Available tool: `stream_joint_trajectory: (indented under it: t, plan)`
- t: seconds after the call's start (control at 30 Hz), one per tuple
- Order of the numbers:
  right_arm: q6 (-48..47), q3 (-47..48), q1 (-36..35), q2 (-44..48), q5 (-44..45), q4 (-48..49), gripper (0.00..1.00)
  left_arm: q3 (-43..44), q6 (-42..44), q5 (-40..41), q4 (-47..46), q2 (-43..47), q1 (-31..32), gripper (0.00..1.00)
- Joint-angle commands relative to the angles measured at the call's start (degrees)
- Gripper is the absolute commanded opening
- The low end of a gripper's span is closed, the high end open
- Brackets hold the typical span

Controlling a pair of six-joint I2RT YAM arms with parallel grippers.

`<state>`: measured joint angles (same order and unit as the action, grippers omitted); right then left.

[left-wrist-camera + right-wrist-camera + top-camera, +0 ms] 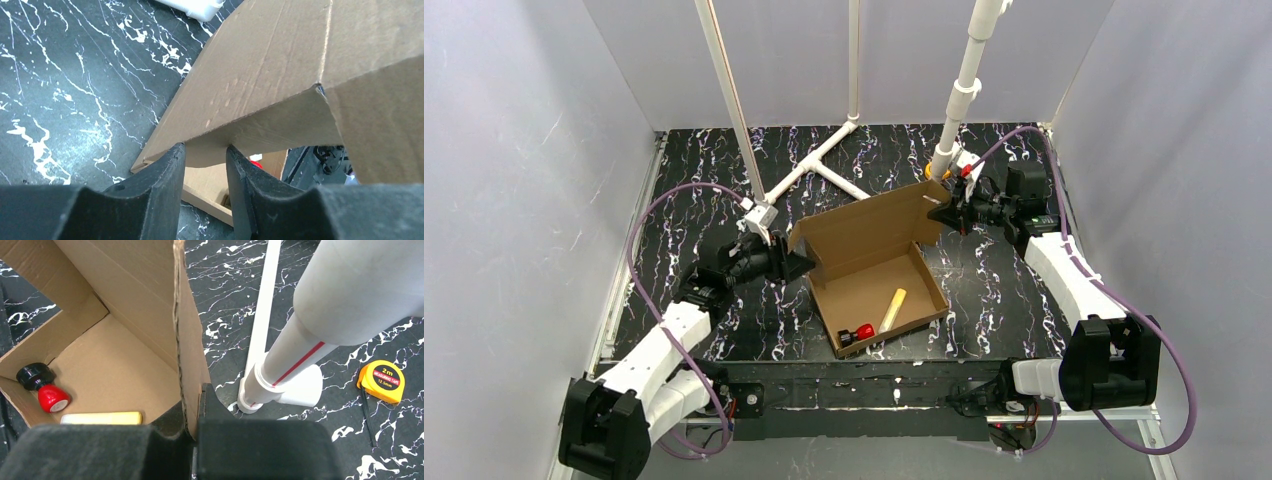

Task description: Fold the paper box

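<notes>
- Top external view: the plain brown corrugated cardboard box [864,290] sits at the centre of the frame on the black, white-veined marble tabletop [694,200]. Its shallow tray is open upward and its hinged lid stands along the upper side.
- My left gripper [796,263] is at the box's left corner, where a side flap sticks out. My right gripper [941,211] is at the lid's upper right corner.
- Left wrist view: my two black fingers [165,185] rise from the bottom edge with a clear gap between them (far wider than one sheet of cardboard). The tip of a brown flap hangs in that gap. The jaws are parted, and I cannot tell whether either pad touches the flap.
- Right wrist view: my right fingers [220,440] are pressed together at bottom centre on the raw edge of the upright cardboard panel. The panel runs from them to the top of the frame, and I have hold of the box there.
- In the lower left of that view, inside the tray, lie a small red object with a round black cap [42,385] and a pale yellow flat bar [102,418], just beside each other.
- Right of the panel, a white plastic pipe with a thin red line [295,360] stands on a white foot. A yellow tape measure [382,381] lies near the right edge on the tabletop, well apart from the box.
</notes>
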<state>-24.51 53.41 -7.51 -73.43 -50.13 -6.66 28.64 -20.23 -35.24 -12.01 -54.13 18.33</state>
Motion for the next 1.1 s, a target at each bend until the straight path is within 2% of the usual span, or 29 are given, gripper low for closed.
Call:
stream_joint_trajectory:
  t: [0.0, 0.23, 0.47, 0.63, 0.83, 1.07]
  plan:
    - [1.2, -2.0, -0.3, 0.4, -1.6, -0.6, 0.01, -0.1, 2.4, -3.4, -6.1, -2.0, -0.1, 0.35]
    - [1.4, -2.2, -0.3, 0.3, -1.7, -0.2, 0.01, 0.0, 4.3, -8.1, -10.0, -5.7, -0.2, 0.37]
    - [1.5, -2.3, -0.3, 0.3, -2.4, -0.1, 0.01, -0.2, 9.4, -8.8, -13.5, -6.6, -0.2, 0.42]
    - [1.5, -2.3, -0.3, 0.3, -2.9, 0.0, 0.01, -1.3, 11.6, -6.2, -15.8, -5.7, -0.1, 0.47]
    - [1.3, -2.4, -0.3, 0.3, -3.9, 0.0, 0.01, -4.5, 12.2, -4.6, -25.8, -5.4, -0.4, 0.47]
    - [0.7, -2.4, -0.3, 0.4, -5.1, -0.5, 0.01, -5.2, 11.4, -6.7, -31.9, -7.6, -1.7, 0.45]
